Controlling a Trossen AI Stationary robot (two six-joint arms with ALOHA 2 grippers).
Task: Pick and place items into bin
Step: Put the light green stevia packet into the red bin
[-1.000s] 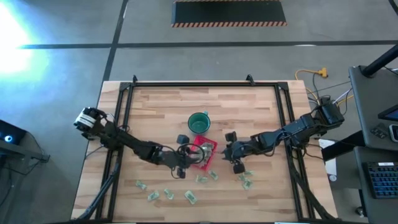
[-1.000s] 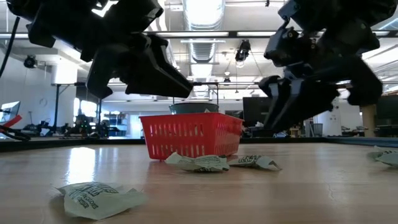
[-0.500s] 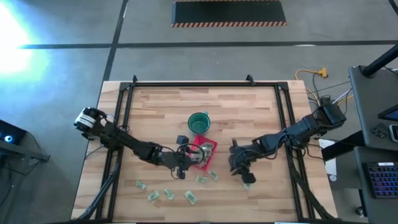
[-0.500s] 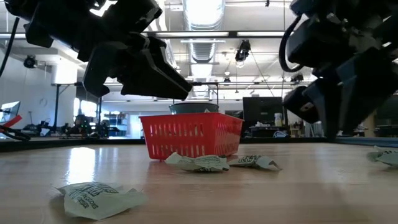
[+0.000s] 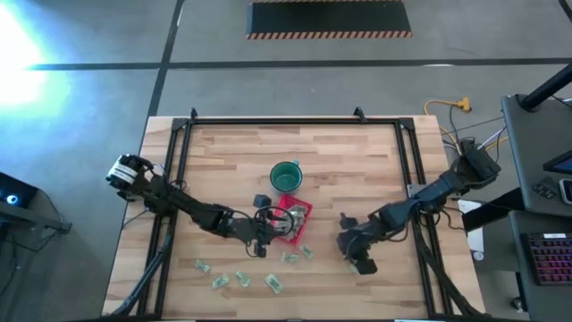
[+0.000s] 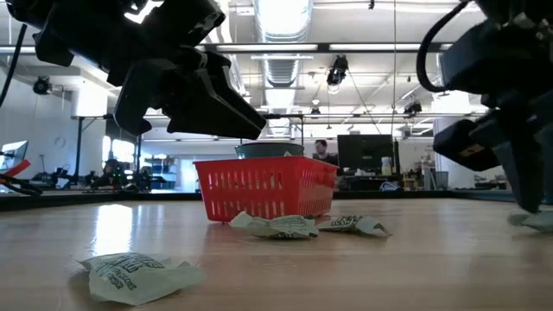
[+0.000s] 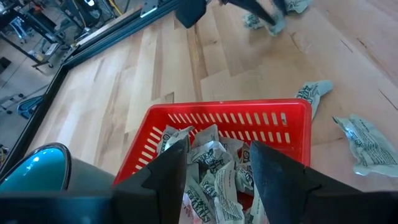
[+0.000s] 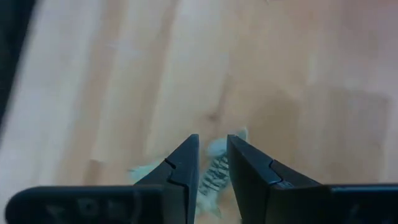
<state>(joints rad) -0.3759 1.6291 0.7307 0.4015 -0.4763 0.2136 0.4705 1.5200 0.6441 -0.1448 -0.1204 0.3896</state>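
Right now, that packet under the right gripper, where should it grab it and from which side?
Probably from straight above, pinching across the packet's crumpled middle. It lies flat on the bare table, and the right gripper hangs over it with its narrow gap still above the raised wrinkled part, which gives the fingers something to bite.

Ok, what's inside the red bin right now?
The bin holds a pile of green-and-white packets. The left gripper hangs over it, open, hiding the bin's floor.
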